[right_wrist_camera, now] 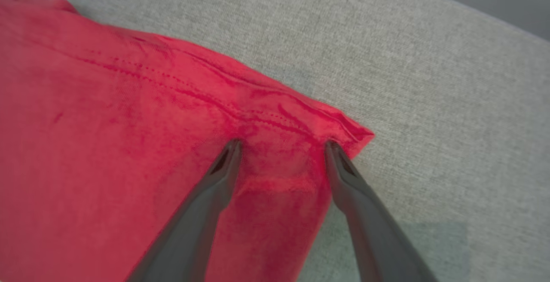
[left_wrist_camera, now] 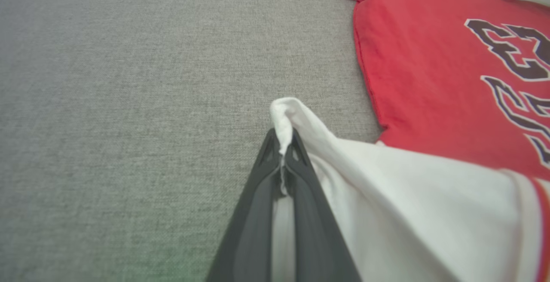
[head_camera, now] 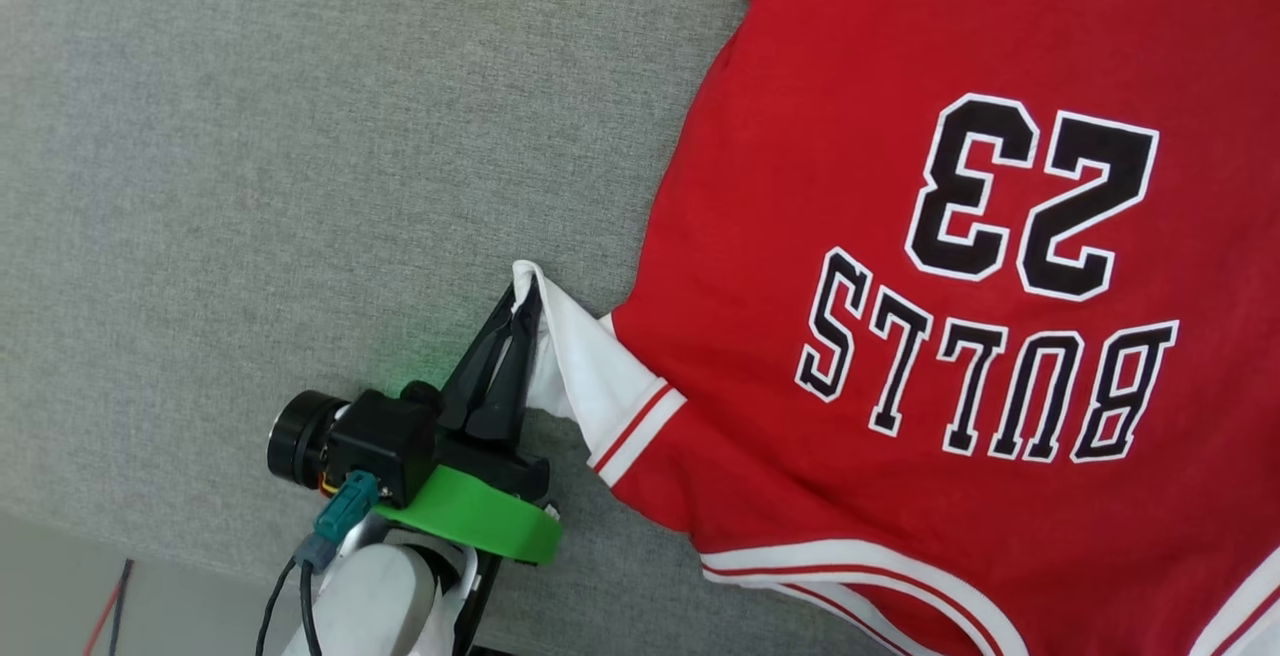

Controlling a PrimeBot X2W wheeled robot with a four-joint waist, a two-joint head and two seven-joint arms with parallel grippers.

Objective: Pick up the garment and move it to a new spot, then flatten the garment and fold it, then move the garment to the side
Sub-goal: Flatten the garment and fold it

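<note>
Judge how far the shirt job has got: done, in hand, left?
Done: the garment lies mostly spread, lettering up, on the grey surface. In hand: the left gripper is shut on the white sleeve; the right gripper stands open at a red corner. Left: folding and moving aside; no fold shows.

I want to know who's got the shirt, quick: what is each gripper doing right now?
Left gripper: closed, pinching the white sleeve of the garment.
Right gripper: open, spread over a red corner, holding nothing.
</note>
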